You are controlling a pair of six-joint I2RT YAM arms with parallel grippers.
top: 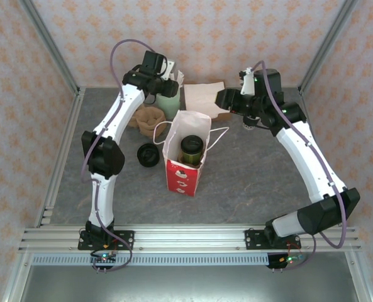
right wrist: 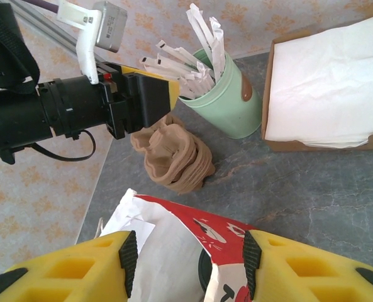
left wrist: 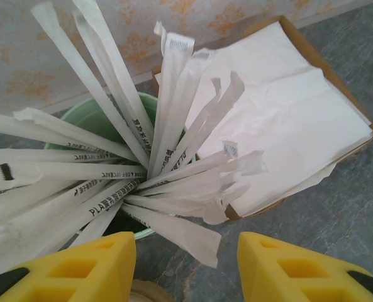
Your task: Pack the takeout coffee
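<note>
The takeout coffee (top: 191, 148), a dark green cup with a black lid, stands inside the open red-and-white paper bag (top: 181, 173) at mid-table. A dark sliver of the coffee's lid (right wrist: 204, 272) shows past the bag's torn red edge (right wrist: 236, 236) in the right wrist view. My right gripper (right wrist: 186, 264) is open, its yellow fingers spread on either side of the bag's mouth with nothing held. At the back, my left gripper (left wrist: 186, 267) is open over a mint green holder (left wrist: 92, 123) full of paper-wrapped straws (left wrist: 167, 113), gripping nothing.
A cardboard box of white napkins (top: 205, 97) sits at the back centre. A brown stack of pulp carriers (top: 150, 119) lies left of the bag, with a low pile of black lids (top: 148, 154) in front of it. Grey tabletop lies open right of the bag.
</note>
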